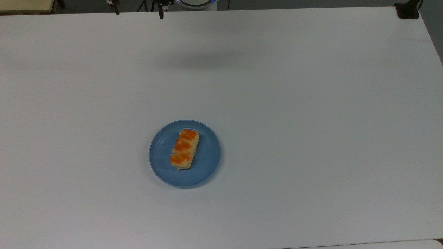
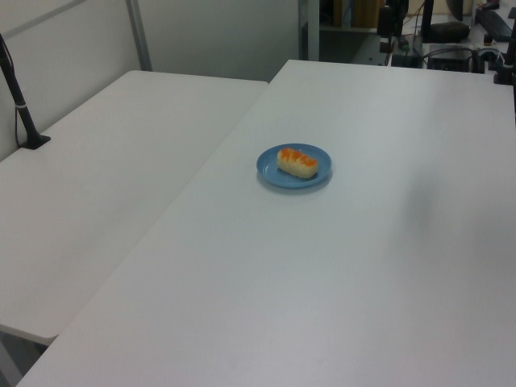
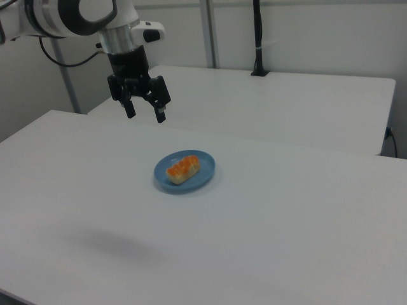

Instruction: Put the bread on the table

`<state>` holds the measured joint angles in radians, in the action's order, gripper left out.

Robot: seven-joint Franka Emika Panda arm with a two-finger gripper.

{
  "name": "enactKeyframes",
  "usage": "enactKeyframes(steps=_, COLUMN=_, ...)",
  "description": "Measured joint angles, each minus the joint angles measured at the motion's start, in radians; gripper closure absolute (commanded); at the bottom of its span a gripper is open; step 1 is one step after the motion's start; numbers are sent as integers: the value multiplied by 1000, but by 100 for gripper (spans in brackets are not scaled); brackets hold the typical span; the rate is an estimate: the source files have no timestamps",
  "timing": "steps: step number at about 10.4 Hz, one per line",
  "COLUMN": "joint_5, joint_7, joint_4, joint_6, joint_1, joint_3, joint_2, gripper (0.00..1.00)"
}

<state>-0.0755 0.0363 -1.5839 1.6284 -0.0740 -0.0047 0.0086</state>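
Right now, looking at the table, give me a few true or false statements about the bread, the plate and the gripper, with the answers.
1. The bread lies on the blue plate. True.
2. The gripper holds the bread. False: it hangs open and empty, above the table.
3. The bread has orange patches on top. True.
4. Two plates sit on the table. False: one.

No legible text or labels anywhere
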Motion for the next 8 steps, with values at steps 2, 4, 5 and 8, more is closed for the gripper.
enactKeyframes(steps=2, joint_5=-7, joint_7=1, joint_4=0, joint_6=0, joint_1=0, joint_3=0, joint_2=4, gripper=0)
enactKeyframes(steps=4, joint_5=-9, joint_7=13, joint_4=0, joint_6=0, joint_1=0, joint_3=0, joint_2=4, gripper=0)
enactKeyframes(steps=5, joint_5=-10, joint_7=33, joint_4=0, joint_6=0, joint_1=0, joint_3=0, joint_2=4, gripper=0)
enactKeyframes(steps=8, joint_5=-10, joint_7=53, joint_4=0, joint_6=0, joint_1=0, joint_3=0, joint_2=4, gripper=0)
